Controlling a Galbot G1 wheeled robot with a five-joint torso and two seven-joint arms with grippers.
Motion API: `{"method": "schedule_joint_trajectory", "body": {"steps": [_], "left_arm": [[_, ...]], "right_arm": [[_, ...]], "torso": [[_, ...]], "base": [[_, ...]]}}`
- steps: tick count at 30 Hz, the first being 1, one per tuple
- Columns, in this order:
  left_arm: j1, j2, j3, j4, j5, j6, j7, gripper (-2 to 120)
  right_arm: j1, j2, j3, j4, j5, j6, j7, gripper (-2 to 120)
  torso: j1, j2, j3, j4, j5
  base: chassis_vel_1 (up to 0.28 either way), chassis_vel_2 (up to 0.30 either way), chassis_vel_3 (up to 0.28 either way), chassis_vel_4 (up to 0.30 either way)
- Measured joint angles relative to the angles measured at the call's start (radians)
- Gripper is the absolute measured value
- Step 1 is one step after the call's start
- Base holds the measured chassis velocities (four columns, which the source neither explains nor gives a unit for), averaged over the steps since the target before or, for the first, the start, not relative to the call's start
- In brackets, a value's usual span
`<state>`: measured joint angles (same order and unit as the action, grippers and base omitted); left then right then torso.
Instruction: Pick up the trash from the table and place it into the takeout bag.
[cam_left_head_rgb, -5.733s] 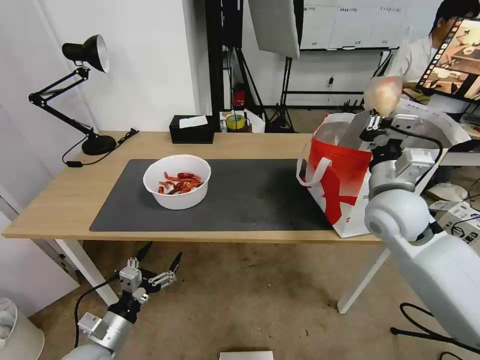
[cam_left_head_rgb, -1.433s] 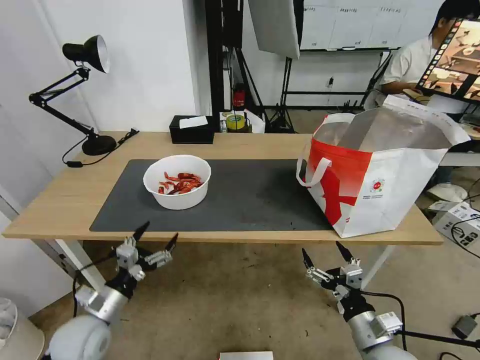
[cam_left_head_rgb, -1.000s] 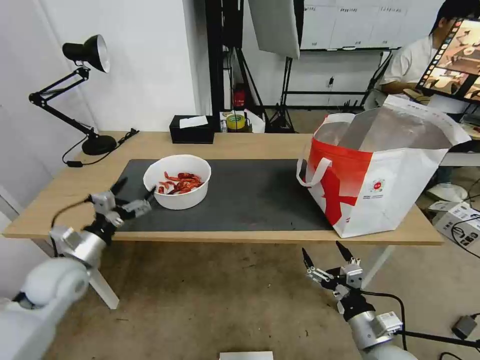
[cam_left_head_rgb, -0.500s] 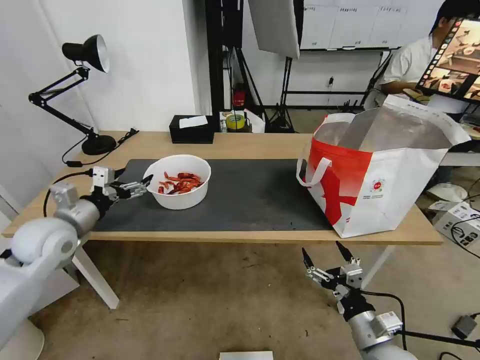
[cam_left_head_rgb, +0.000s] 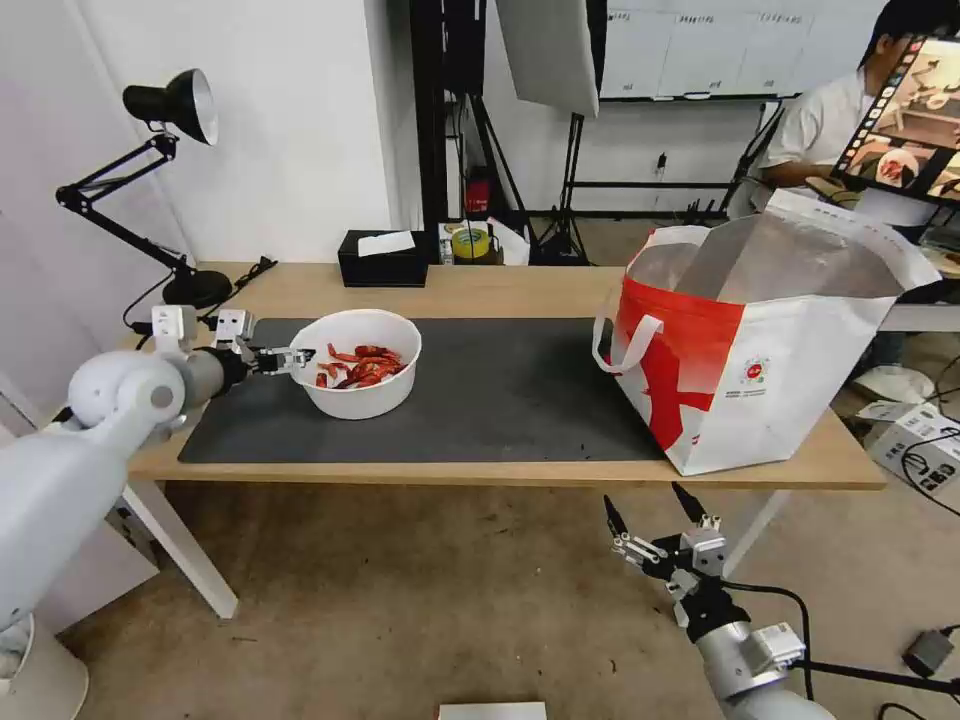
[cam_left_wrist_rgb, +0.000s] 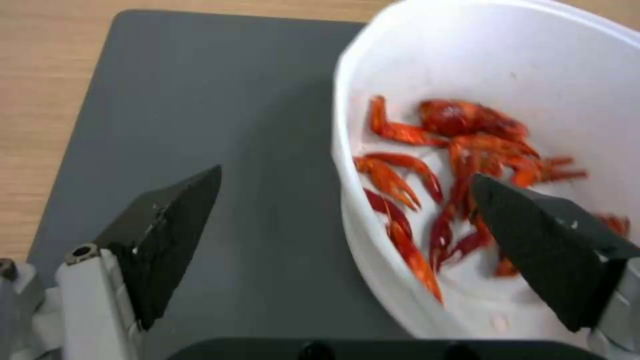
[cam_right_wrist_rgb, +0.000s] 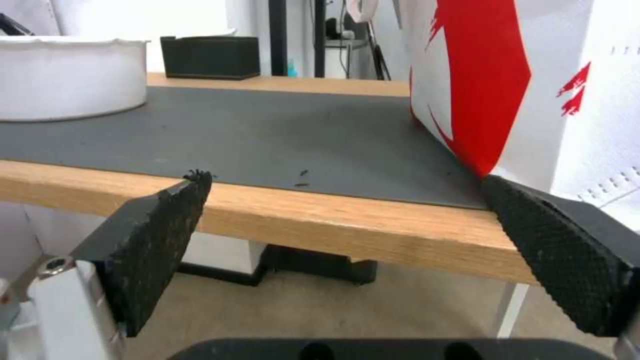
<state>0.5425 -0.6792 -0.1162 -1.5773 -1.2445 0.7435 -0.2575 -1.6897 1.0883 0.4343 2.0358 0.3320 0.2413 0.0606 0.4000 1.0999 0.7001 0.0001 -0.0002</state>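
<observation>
White bowl rim between left gripper wide-spread jaws, right gripper jaws spread.

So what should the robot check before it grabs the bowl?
1. Left gripper open: ok.
2. Bowl rim sits between its fingers, one outside, one inside over the shells: ok.
3. Bowl upright on the mat: ok.
4. Bag standing with its mouth open: ok.
5. Room left inside the bag: cannot tell.
6. Right gripper parked below the table edge, out of the way: ok.
</observation>
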Motion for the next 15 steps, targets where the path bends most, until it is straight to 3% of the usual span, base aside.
{"method": "schedule_joint_trajectory", "body": {"steps": [2,5,15], "left_arm": [[-0.062,-0.023,0.028,0.038,-0.08,0.004,-0.083,100],[-0.107,-0.04,0.055,0.066,-0.13,0.004,-0.135,100],[-0.129,-0.077,0.126,0.098,-0.14,-0.002,-0.178,100]], "right_arm": [[0.0,0.0,0.0,0.0,0.0,0.0,0.0,100],[0.0,0.0,0.0,0.0,0.0,0.0,0.0,100],[0.0,0.0,0.0,0.0,0.0,0.0,0.0,100]], "torso": [[0.0,0.0,0.0,0.0,0.0002],[0.0,0.0,0.0,-0.0002,0.0004],[0.0,0.0,0.0,-0.0002,0.0001]], "base": [[0.0,0.0,0.0,0.0],[0.0,0.0,0.0,0.0],[0.0,0.0,0.0,0.0]]}}
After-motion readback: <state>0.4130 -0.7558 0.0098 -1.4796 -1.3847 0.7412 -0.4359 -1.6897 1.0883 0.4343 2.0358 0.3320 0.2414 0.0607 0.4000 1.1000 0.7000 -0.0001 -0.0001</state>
